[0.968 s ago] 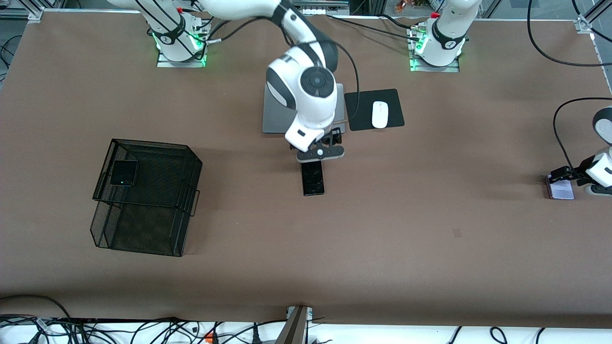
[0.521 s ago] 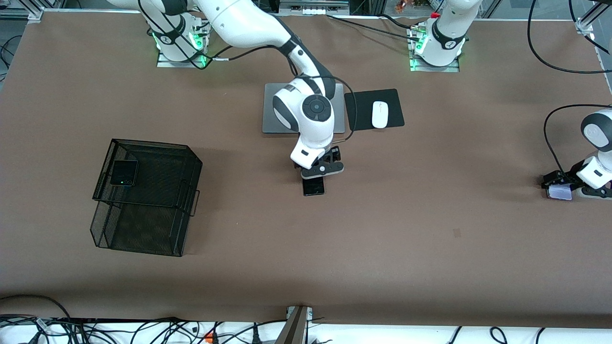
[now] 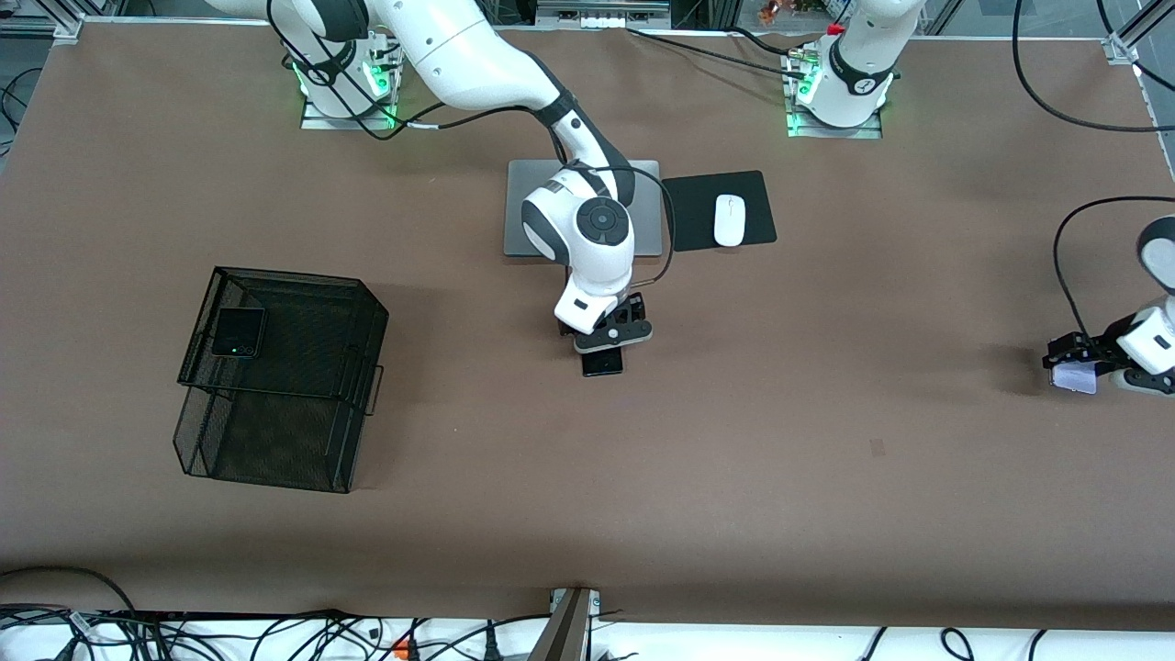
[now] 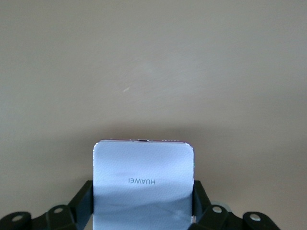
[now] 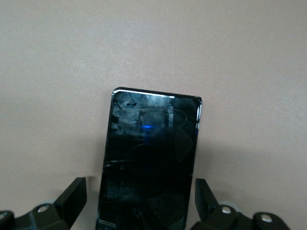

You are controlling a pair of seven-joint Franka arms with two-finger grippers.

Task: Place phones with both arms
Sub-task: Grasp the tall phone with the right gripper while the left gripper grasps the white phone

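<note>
Right gripper (image 3: 612,336) astride black slab (image 3: 602,362) — unclosed.

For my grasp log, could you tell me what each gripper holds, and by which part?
The left gripper clamps the lavender-white phone by its two side edges. The right gripper straddles the long black phone, fingers apart: no hold yet.

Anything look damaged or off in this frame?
The long black slab phone on the table under the right gripper shows cracks and scuffs across its glass. Its fingers stand open either side. The rest looks orderly.
</note>
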